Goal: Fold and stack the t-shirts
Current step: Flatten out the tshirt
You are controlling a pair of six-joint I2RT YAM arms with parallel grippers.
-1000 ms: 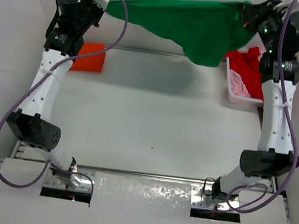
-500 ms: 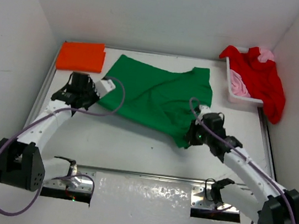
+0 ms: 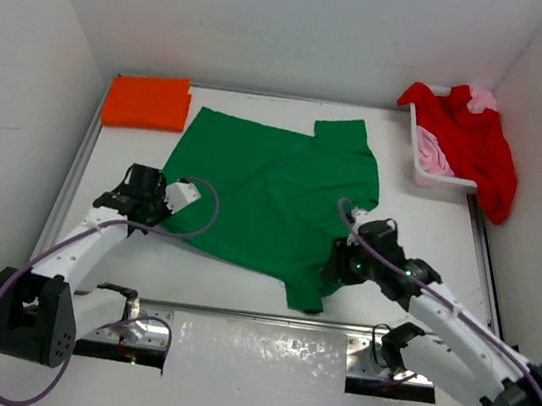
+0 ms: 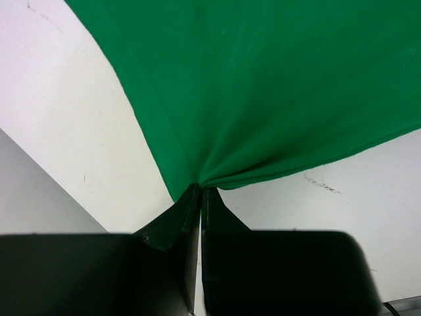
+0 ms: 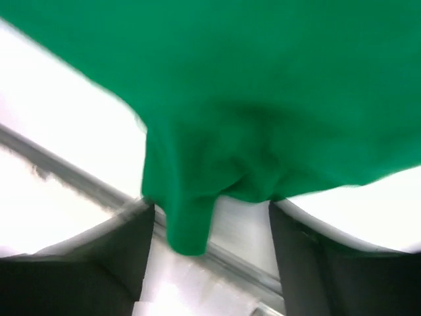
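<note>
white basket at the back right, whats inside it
A light pink shirt lies inside the basket, and a red shirt is draped over its far and right rim, spilling outside. Cloth covers its floor, so anything beneath cannot be seen.

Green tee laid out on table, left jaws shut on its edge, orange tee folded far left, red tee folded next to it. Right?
Not quite. The red t-shirt isn't folded next to the orange t-shirt; it hangs crumpled over the white basket at the far right, as the top external view shows. The rest holds.
</note>
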